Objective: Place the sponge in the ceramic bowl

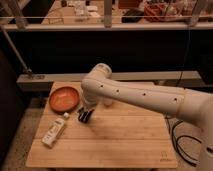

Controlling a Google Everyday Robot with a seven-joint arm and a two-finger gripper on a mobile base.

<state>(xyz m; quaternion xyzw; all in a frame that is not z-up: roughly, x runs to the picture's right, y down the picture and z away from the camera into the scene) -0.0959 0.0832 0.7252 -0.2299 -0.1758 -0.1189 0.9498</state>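
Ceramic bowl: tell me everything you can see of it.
The ceramic bowl is wide, shallow and round, orange-brown like terracotta. Apart from pale marks inside, it looks empty. It sits upright at the far left corner of the wooden table. The gripper hangs just beside its front right rim; contact cannot be told.

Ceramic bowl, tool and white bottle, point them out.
ceramic bowl (62, 99), camera view, bare inner floor.
tool (85, 117), camera view, dark tip just right of bowl.
white bottle (54, 133), camera view, mid-body.
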